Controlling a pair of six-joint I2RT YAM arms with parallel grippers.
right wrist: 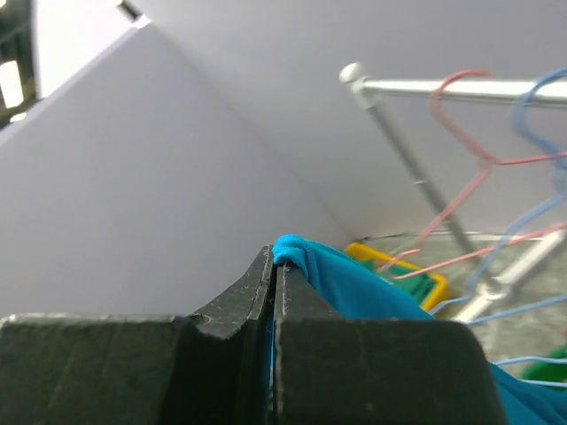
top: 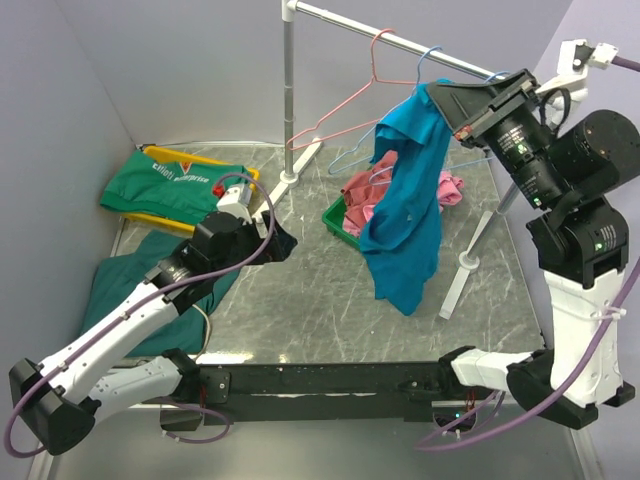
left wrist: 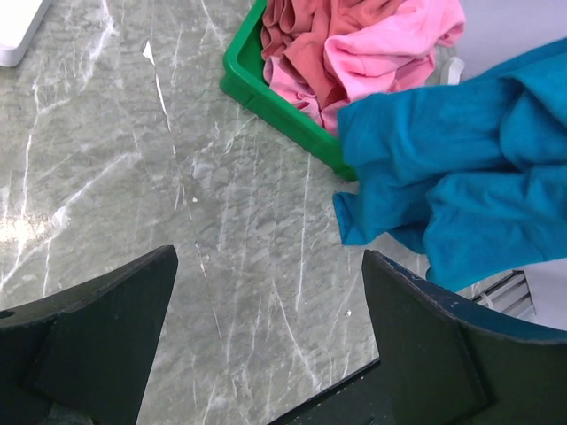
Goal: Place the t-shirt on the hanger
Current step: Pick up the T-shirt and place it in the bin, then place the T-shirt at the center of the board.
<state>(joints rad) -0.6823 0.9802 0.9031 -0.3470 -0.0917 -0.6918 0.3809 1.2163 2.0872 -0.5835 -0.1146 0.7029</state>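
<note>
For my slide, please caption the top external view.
Right gripper holds the teal t-shirt up beside the pink hanger; left gripper open above the table.

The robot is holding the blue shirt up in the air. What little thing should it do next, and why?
Probably bring the open left tool across to the hanging lower part of the t-shirt and pinch it. The right tool is shut on one bunched bit up high, so the cloth dangles crumpled. A second hold would likely spread it for the pink hanger on the rail.
</note>
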